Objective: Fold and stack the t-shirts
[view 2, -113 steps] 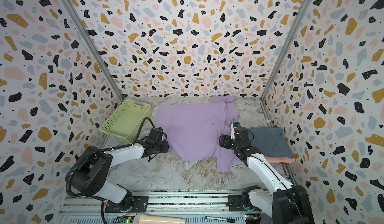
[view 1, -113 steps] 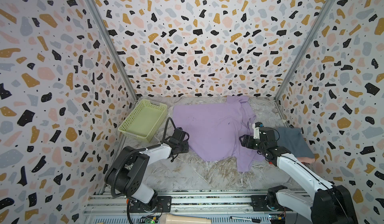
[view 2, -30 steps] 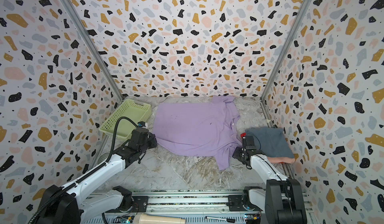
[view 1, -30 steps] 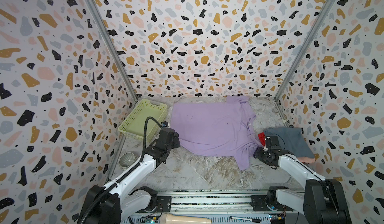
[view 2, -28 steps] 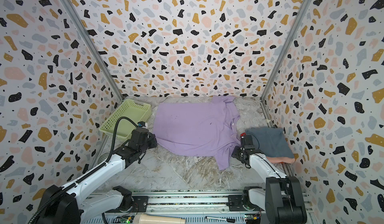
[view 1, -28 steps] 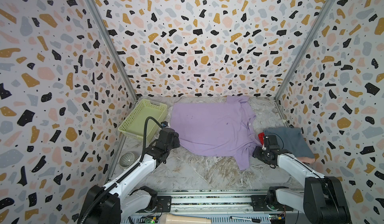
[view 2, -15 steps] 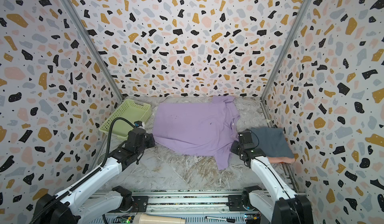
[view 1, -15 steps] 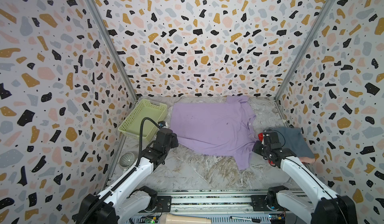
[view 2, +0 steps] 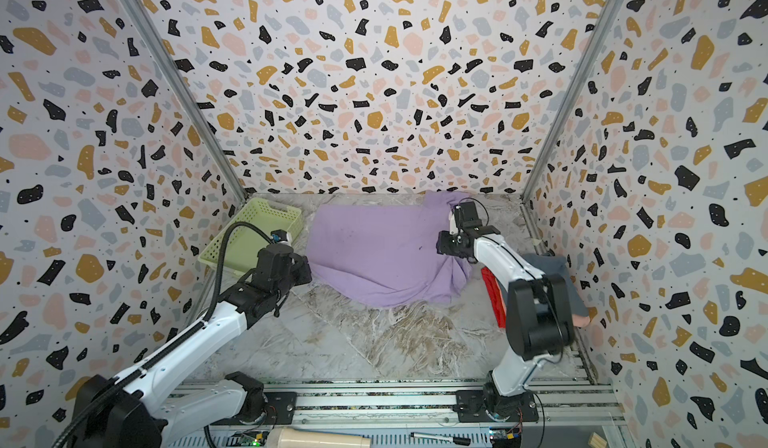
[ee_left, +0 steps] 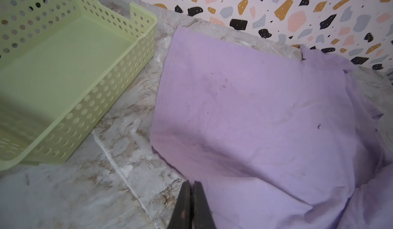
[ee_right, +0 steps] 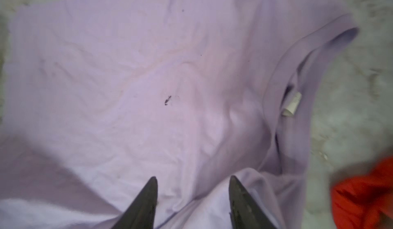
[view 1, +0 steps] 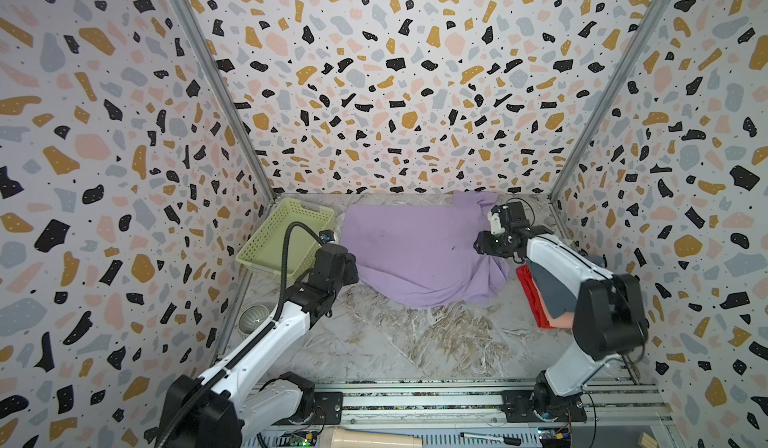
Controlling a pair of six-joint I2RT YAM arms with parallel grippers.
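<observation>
Right gripper point(ee_right: 193, 177) gapes over lavender shirt point(ee_right: 148, 68), left gripper point(ee_left: 192, 183) shut, told only by wrist views

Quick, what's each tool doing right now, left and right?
Left tool: closed at the lavender t-shirt edge; whether it pinches cloth cannot be told.
Right tool: open over that shirt, holding nothing.

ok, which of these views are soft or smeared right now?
Right wrist view: smeared throughout, lavender shirt soft, red shirt a blur at the frame edge. Left wrist view: mostly crisp, basket soft at its near corner. Both top views: crisp, except the right arm's elbow, which ghosts.
</observation>
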